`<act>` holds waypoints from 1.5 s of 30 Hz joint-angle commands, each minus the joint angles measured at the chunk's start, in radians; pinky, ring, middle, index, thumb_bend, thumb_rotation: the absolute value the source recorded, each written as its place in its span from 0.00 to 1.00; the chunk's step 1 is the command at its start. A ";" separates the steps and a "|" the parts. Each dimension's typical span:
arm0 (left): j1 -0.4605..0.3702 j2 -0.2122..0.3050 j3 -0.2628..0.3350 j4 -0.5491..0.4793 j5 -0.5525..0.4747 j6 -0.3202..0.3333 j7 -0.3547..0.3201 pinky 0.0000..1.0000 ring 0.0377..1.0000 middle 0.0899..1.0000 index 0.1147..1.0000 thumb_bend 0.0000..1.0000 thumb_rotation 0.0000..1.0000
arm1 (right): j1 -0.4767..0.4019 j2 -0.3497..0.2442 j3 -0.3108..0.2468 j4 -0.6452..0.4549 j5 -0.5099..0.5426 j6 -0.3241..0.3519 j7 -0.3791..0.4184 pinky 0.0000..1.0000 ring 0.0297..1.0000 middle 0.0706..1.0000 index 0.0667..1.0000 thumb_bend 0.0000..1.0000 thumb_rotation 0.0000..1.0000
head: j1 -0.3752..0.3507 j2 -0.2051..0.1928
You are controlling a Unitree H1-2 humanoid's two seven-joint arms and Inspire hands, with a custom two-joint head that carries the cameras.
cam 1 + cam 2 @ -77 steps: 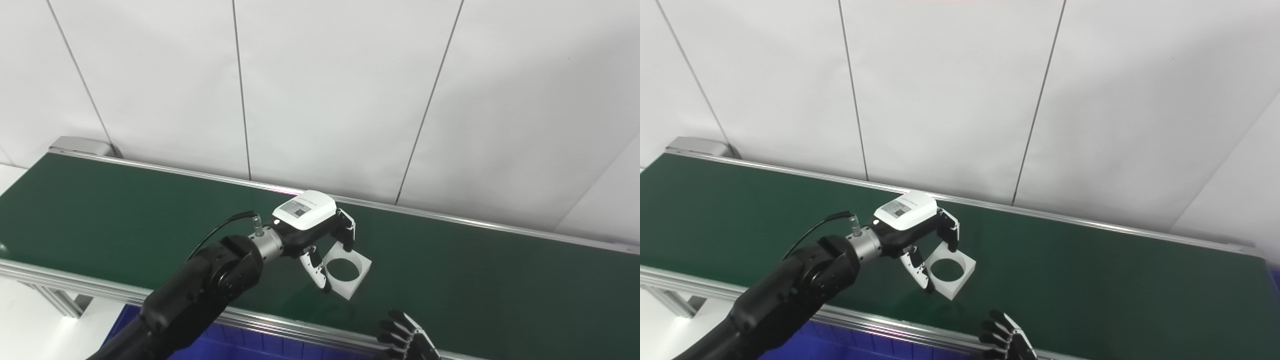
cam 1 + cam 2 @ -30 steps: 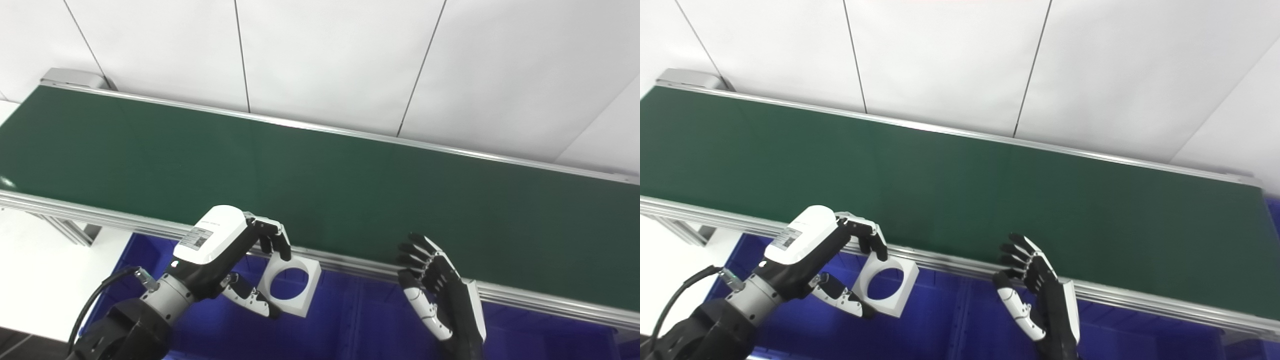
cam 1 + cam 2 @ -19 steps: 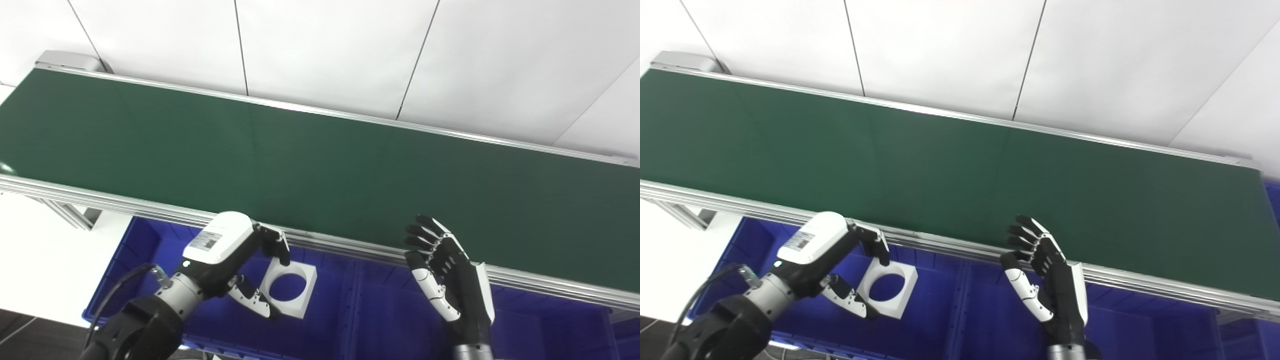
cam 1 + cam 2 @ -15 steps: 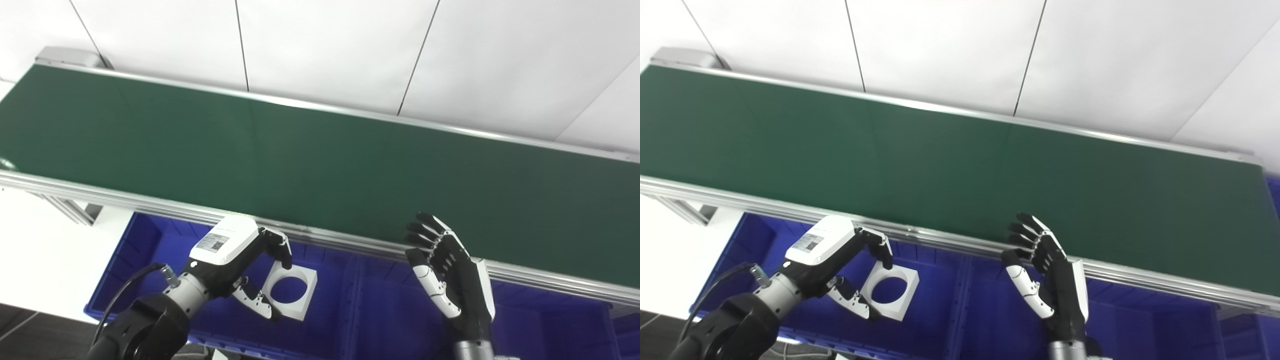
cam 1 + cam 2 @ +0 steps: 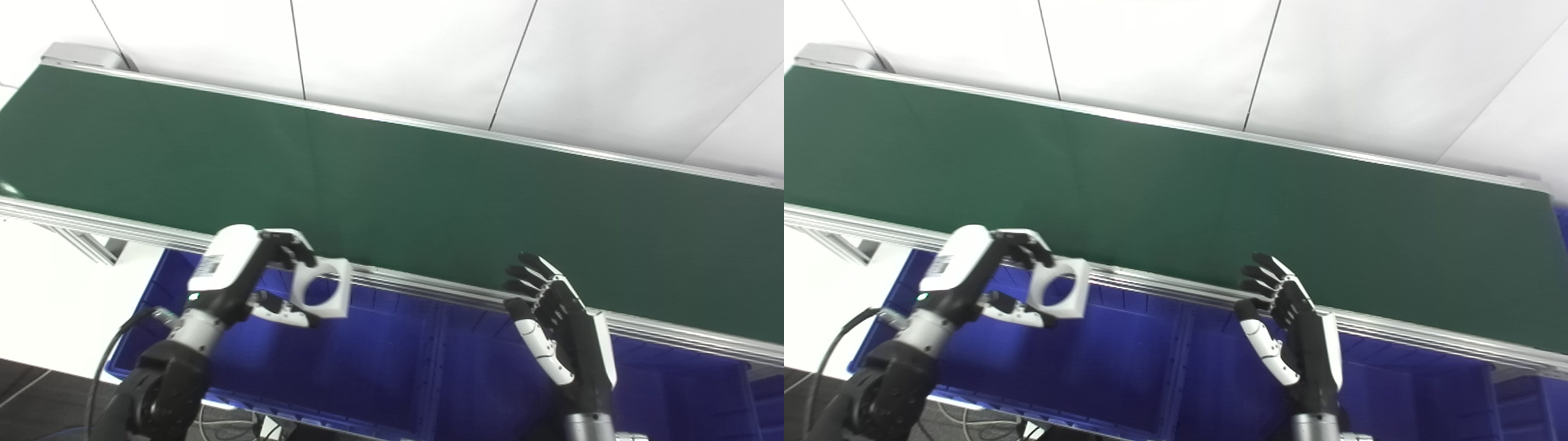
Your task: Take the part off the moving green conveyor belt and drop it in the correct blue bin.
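Left eye view: in the lower left of the frame, the left hand (image 5: 257,278) pinches a white square part (image 5: 320,288) with a round hole, holding it above the blue bin (image 5: 392,367) just below the near rail of the green belt (image 5: 392,177). At lower right, the right hand (image 5: 560,327) stands upright with fingers spread, holding nothing.

Right eye view: the same part (image 5: 1058,297) sits tilted in the left hand's fingers (image 5: 1029,248), over the bin's left compartment (image 5: 1078,367). The belt (image 5: 1176,184) runs bare across the middle of the frame, white wall panels (image 5: 1176,55) behind it.

One part (image 5: 320,288), perhaps two bins (image 5: 392,367)
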 commanded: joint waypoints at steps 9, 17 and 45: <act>0.029 0.015 0.009 0.006 0.016 -0.014 0.025 0.48 0.45 0.40 0.44 0.52 0.00 | 0.002 -0.003 -0.013 -0.056 0.029 0.019 0.022 0.58 0.69 0.73 0.79 0.51 0.56 | -0.008 0.013; 0.024 0.034 -0.037 0.089 0.065 -0.013 0.021 0.52 0.47 0.41 0.44 0.52 0.00 | 0.016 0.003 -0.024 -0.062 0.027 0.015 0.018 0.58 0.69 0.74 0.80 0.52 0.57 | -0.021 0.018; -0.028 0.026 -0.130 0.201 0.214 0.119 0.057 0.56 0.50 0.40 0.46 0.52 0.00 | 0.006 0.010 -0.025 -0.047 0.017 0.011 0.023 0.58 0.69 0.74 0.80 0.53 0.57 | -0.025 -0.002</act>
